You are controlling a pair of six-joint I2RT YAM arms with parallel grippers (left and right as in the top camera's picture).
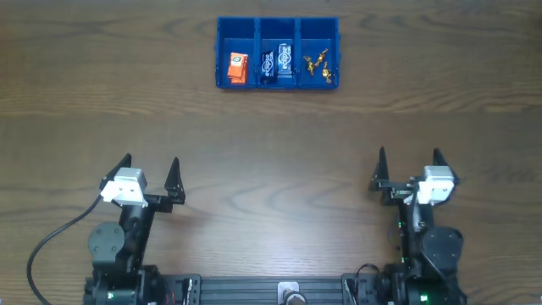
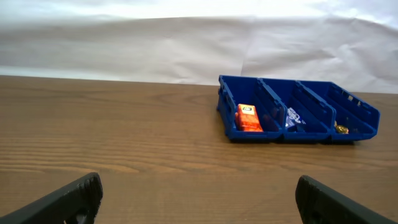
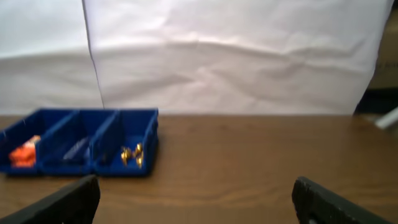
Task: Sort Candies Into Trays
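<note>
A blue tray (image 1: 279,24) with three compartments sits at the far middle of the table. Its left compartment holds an orange candy pack (image 1: 238,69), the middle one dark blue wrapped candies (image 1: 277,64), the right one small gold candies (image 1: 319,68). The left wrist view shows the tray (image 2: 231,102) with the orange pack (image 2: 249,117); the right wrist view shows the tray (image 3: 151,134) with the gold candies (image 3: 131,155). My left gripper (image 1: 151,167) stands open near the front left, holding nothing. My right gripper (image 1: 408,160) stands open near the front right, also holding nothing.
The wooden table (image 1: 271,144) stretches between the grippers and the tray. A white sheet (image 2: 186,43) hangs behind the table's far edge. A black cable (image 1: 51,246) runs from the left gripper.
</note>
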